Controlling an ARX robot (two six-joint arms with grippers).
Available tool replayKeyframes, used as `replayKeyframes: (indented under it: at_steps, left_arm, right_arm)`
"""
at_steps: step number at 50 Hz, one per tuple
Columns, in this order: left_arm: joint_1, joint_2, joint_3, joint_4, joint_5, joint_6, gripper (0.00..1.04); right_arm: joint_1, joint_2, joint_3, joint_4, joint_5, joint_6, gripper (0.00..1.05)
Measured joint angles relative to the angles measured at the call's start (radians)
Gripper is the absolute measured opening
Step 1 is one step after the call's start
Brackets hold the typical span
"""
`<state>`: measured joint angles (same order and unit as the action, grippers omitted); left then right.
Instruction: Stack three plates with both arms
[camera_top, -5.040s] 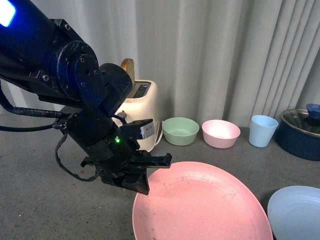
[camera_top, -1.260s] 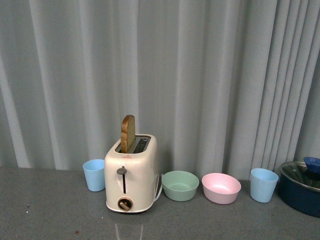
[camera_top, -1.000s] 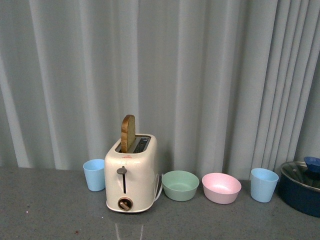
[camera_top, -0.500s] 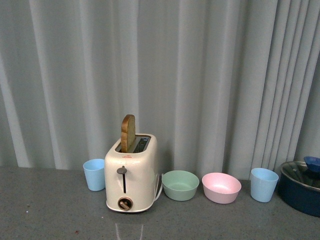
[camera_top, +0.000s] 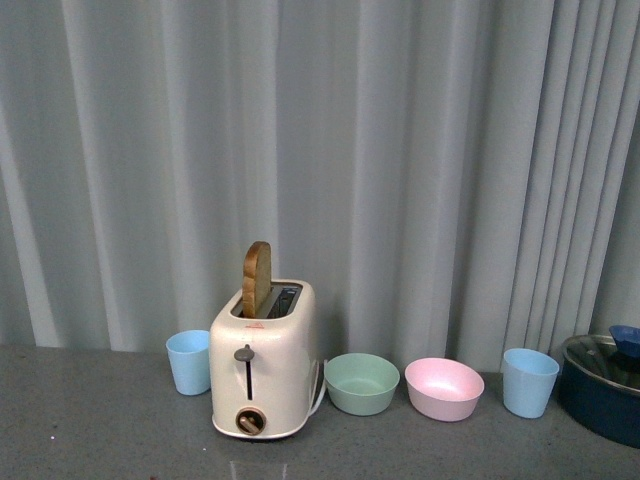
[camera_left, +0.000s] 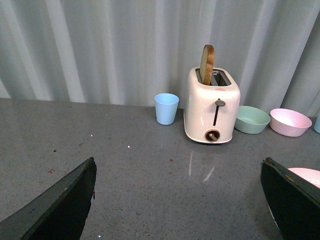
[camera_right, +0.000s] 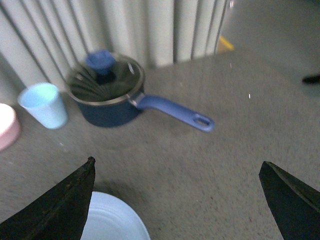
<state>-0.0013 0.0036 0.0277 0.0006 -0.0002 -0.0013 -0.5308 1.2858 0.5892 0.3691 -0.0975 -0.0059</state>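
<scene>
No plate and no arm shows in the front view. In the left wrist view my left gripper (camera_left: 177, 200) is open and empty above the grey table, its two black fingertips (camera_left: 60, 210) far apart; a sliver of the pink plate (camera_left: 306, 175) shows beside one fingertip. In the right wrist view my right gripper (camera_right: 177, 200) is open and empty; the light blue plate (camera_right: 110, 222) lies on the table next to one fingertip (camera_right: 62, 205). The cream-beige plate is out of view.
A cream toaster (camera_top: 262, 365) with a slice of bread, a blue cup (camera_top: 188, 362), a green bowl (camera_top: 362, 383), a pink bowl (camera_top: 444, 388) and another blue cup (camera_top: 529, 382) stand along the curtain. A dark blue lidded pot (camera_right: 107, 92) with a long handle stands at the far right.
Five seconds ago the left arm and the pink plate filled the front view; both are out of it now. Over the last half second the front view has shifted slightly upward.
</scene>
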Motion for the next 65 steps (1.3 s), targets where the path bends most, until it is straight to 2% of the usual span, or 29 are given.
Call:
replayKeyframes:
  at_steps: [5, 8, 18, 32, 56, 61, 65]
  left_arm:
    - [0.0, 0.0, 0.0, 0.0, 0.0, 0.0, 0.98]
    - [0.0, 0.0, 0.0, 0.0, 0.0, 0.0, 0.98]
    - [0.0, 0.0, 0.0, 0.0, 0.0, 0.0, 0.98]
    - [0.0, 0.0, 0.0, 0.0, 0.0, 0.0, 0.98]
    - [0.0, 0.0, 0.0, 0.0, 0.0, 0.0, 0.98]
    - [0.0, 0.0, 0.0, 0.0, 0.0, 0.0, 0.98]
    - [0.0, 0.0, 0.0, 0.0, 0.0, 0.0, 0.98]
  right_arm:
    - [-0.053, 0.318, 0.202, -0.14, -0.067, -0.021, 0.97]
    - [-0.058, 0.449, 0.291, -0.253, -0.143, -0.057, 0.97]
    - [-0.033, 0.624, 0.383, -0.381, -0.174, -0.16, 0.97]
    - [-0.001, 0.722, 0.401, -0.409, -0.173, -0.261, 0.97]
    - [0.024, 0.801, 0.341, -0.345, -0.189, -0.252, 0.97]
    - [0.024, 0.802, 0.337, -0.339, -0.189, -0.25, 0.85]
    - [0.024, 0.803, 0.337, -0.333, -0.189, -0.25, 0.69]
